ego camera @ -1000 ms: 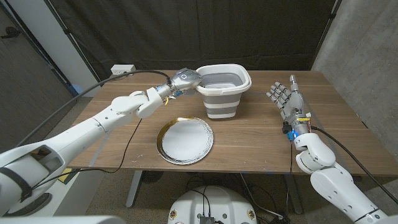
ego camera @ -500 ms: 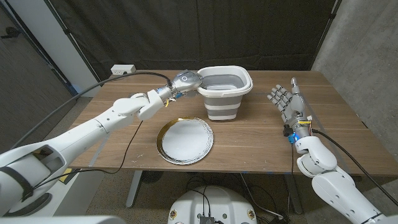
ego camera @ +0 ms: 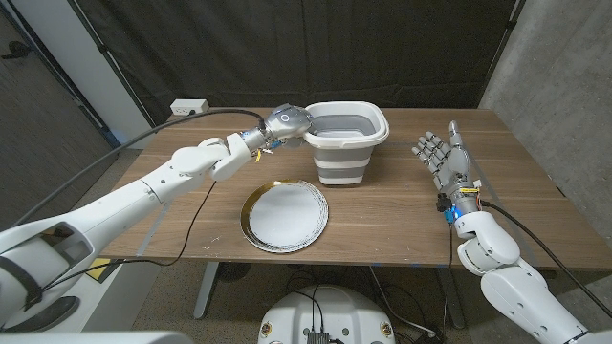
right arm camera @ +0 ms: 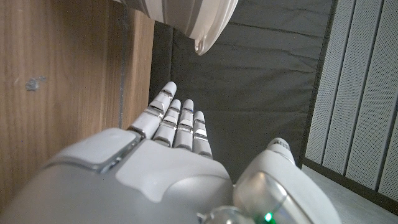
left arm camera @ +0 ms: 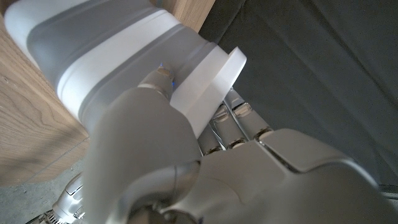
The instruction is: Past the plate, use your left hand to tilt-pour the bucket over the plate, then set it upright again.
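A white and grey collapsible bucket (ego camera: 343,141) stands upright on the table just past the gold-rimmed white plate (ego camera: 284,215). My left hand (ego camera: 287,122) grips the bucket's left rim. In the left wrist view the hand (left arm camera: 186,155) wraps the bucket's white rim (left arm camera: 205,84), thumb outside against the grey wall, fingers (left arm camera: 239,121) over the lip. My right hand (ego camera: 445,158) stands on the right side of the table with its fingers straight and apart, holding nothing. In the right wrist view its fingers (right arm camera: 177,121) point past the bucket's rim (right arm camera: 202,22).
A black cable (ego camera: 196,205) runs from the table's left edge toward the left wrist. A white power outlet box (ego camera: 188,106) sits at the back left corner. Dark curtains hang behind the table. Bare wood lies between the bucket and my right hand.
The bucket has barely moved since a second ago. My left hand has barely moved either. My right hand drifted slightly right and nearer.
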Robot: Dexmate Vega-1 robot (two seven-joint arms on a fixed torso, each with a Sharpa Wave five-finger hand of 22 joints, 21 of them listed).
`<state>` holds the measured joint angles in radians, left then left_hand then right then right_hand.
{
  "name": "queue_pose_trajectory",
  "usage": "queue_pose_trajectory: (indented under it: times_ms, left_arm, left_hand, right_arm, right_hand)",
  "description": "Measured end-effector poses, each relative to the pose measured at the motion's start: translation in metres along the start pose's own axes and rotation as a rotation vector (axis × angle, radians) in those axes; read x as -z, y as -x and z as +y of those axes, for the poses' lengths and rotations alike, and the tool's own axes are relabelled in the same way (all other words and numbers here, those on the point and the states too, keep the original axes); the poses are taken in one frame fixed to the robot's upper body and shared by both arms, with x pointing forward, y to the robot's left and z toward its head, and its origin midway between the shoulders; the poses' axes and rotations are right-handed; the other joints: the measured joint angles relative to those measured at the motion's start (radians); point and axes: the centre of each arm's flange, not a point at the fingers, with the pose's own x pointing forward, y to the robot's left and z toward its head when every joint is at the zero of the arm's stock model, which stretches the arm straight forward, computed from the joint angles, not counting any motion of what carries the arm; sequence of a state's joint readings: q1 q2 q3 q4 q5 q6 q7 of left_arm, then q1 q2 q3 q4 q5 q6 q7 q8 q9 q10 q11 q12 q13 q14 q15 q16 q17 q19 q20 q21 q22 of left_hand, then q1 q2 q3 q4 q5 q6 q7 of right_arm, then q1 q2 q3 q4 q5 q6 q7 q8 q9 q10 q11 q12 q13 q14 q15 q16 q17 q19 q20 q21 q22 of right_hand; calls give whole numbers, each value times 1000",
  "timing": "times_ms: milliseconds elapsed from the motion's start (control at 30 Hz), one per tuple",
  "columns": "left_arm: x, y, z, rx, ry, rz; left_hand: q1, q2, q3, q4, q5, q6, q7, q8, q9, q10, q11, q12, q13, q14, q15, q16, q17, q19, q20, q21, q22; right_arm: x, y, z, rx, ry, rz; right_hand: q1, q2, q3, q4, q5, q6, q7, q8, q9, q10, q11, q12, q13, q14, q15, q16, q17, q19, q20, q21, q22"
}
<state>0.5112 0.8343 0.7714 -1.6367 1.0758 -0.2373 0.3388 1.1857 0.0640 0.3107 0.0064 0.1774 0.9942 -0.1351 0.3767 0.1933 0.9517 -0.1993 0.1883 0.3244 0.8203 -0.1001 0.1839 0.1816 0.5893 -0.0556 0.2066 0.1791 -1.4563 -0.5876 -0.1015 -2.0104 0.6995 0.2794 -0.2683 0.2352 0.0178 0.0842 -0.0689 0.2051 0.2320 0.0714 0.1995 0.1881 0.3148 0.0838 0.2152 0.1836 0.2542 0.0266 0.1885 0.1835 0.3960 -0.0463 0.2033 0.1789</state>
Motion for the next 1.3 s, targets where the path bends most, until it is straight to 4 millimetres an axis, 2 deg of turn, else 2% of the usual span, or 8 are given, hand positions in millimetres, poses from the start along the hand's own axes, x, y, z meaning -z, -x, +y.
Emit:
queue_pose_trajectory:
  times_ms: [200, 467, 567, 767, 967, 1000, 1100, 1300]
  left_arm:
    - [2, -4, 1, 40, -10, 1]
    - [3, -9, 3, 86, -30, -1]
    - [3, -11, 4, 103, -43, -3]
    - [0, -16, 15, 80, -52, -16]
    - [-2, -23, 31, 48, -65, -30]
    - [2, -23, 17, 187, -126, -19]
    - [2, -27, 21, 198, -141, -20]
    - [1, -32, 25, 222, -162, -18]
  left_hand:
    - [-60, -27, -25, 30, 4, -54, 6, -23, 5, -54, 1, -4, -9, -57, 15, 0, 1, -28, 4, 0, 0]
    - [-105, -69, -51, 50, 16, -94, 1, -48, 2, -116, 1, -4, -18, -118, 32, 0, 3, -67, 8, -7, 0]
    - [-130, -73, -62, 61, 24, -114, 2, -61, 2, -143, 2, -4, -23, -149, 35, 0, 2, -84, 8, -8, 0]
    - [-176, -103, -89, 79, 46, -172, -1, -93, 2, -206, 10, -4, -23, -218, 43, 0, 7, -133, 10, -15, 0]
    - [-243, -133, -134, 112, 74, -260, -2, -134, 5, -301, 19, -7, -28, -297, 50, 0, 7, -186, 12, -15, 0]
    - [-252, -140, -141, 116, 78, -276, -4, -140, 5, -317, 22, -7, -28, -311, 50, 0, 7, -196, 15, -15, 0]
    - [-288, -149, -163, 128, 89, -331, -3, -160, 9, -361, 32, -7, -29, -342, 53, 0, 10, -214, 33, -15, 0]
    - [-335, -162, -200, 137, 120, -466, -2, -190, 14, -449, 51, -7, -39, -408, 55, 0, 12, -257, 51, -14, 5]
  right_arm:
    - [2, 2, -1, 3, -4, 3]
    - [4, 3, -3, 6, -7, 5]
    - [5, 3, -4, 8, -9, 6]
    - [4, 3, -3, 4, -13, 0]
    - [2, 3, -3, 0, -17, -10]
    - [10, 3, -6, 12, -21, 1]
    - [10, 3, -6, 12, -23, -2]
    - [11, 5, -7, 15, -26, -5]
  right_hand:
    - [0, 0, 0, 0, 0, 0, 0, 0, 0, 0, 0, 0, 0, 0, 0, 0, 0, 0, 0, 0, 0]
    - [0, 0, 0, 0, 0, 0, 0, 0, 0, 0, 0, 0, 0, 2, 2, 0, 0, 0, 0, 0, 0]
    - [0, 0, 0, 0, 0, 0, 0, 0, 0, 0, 0, 0, 0, 4, 4, 0, 0, 0, 0, 0, 0]
    - [0, 0, 0, 0, 0, 0, 0, 0, 0, 0, 0, 0, 0, 4, 4, 0, 0, 0, 0, 0, 0]
    - [0, 0, -4, -4, 0, 0, 0, 0, 0, 0, 0, 0, 0, 4, 4, 0, 0, 0, 0, 0, 0]
    - [0, 0, -4, -4, 0, 0, 0, 0, 0, 0, 0, 0, 0, 4, 4, 0, 0, 0, 0, 0, 0]
    - [0, 0, -4, -4, 0, 0, 0, 0, 0, 0, 0, 0, 0, 4, 4, 0, 0, 0, 0, 0, 0]
    - [0, 0, -4, -4, 0, 0, 0, 0, 0, 0, 0, 0, 0, 4, 4, 0, 0, 0, 0, 0, 0]
